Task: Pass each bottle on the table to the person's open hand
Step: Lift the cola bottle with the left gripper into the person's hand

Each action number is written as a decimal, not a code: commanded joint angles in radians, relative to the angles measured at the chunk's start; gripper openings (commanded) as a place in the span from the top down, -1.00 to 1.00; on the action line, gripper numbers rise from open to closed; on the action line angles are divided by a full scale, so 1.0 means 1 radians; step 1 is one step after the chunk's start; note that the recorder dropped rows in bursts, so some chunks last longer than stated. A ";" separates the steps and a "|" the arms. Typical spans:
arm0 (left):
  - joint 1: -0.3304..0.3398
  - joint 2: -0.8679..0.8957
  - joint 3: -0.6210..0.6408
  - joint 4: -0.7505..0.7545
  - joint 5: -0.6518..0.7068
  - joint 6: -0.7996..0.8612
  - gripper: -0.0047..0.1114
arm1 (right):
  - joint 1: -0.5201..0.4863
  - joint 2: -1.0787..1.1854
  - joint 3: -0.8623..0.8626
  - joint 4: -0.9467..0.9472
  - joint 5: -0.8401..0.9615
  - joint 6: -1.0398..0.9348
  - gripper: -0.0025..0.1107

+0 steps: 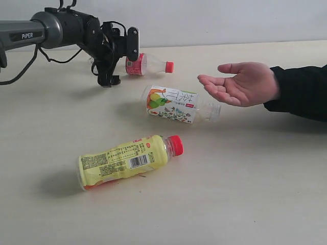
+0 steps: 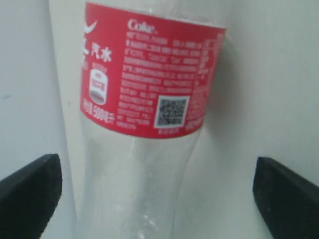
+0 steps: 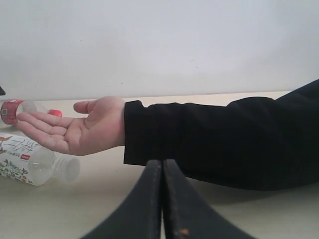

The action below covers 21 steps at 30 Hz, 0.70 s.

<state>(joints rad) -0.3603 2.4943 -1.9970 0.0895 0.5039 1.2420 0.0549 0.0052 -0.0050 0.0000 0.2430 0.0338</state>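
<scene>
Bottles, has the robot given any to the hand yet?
Done: nothing that shows; the person's open hand is empty. In hand: the open left gripper straddles the red-label bottle, ungripped. Left: that one, the fruit-label bottle and the yellow bottle, all lying on the table.

1. Three bottles are laid on their sides on the table (image 1: pixel 255 204), staggered from back to front in the exterior view.
2. The far bottle (image 1: pixel 149 64) is placed at the back left. Its base is set between the spread fingers (image 1: pixel 133 44) of the left arm, with a gap on either side.
3. The middle bottle (image 1: pixel 173 104) is found in front of it, near the centre.
4. The near bottle (image 1: pixel 125 161) is set frontmost, left of the middle one.
5. The person's open hand (image 1: pixel 240 84) is held over the table at the right, just beyond the middle bottle's cap end.
</scene>
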 commanded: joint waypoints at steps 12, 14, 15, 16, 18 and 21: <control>0.002 0.046 -0.003 -0.005 -0.118 -0.081 0.92 | 0.003 -0.005 0.005 -0.007 -0.005 -0.004 0.96; 0.002 0.028 -0.003 -0.005 -0.102 -0.138 0.92 | 0.003 -0.005 0.005 -0.007 -0.005 -0.004 0.96; 0.002 0.015 -0.003 -0.005 -0.092 -0.168 0.92 | 0.003 -0.005 0.005 -0.007 -0.005 -0.004 0.96; 0.002 0.001 -0.003 -0.005 -0.082 -0.196 0.92 | 0.003 -0.005 0.005 -0.007 -0.005 -0.004 0.96; 0.002 -0.031 -0.003 -0.005 -0.064 -0.250 0.92 | 0.003 -0.005 0.005 -0.007 -0.007 -0.004 0.96; 0.001 -0.088 -0.003 -0.005 -0.014 -0.350 0.92 | 0.003 -0.005 0.005 -0.007 -0.011 -0.004 0.96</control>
<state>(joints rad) -0.3603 2.4756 -1.9995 0.0954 0.4556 0.9926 0.0549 0.0052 -0.0050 0.0000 0.2430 0.0338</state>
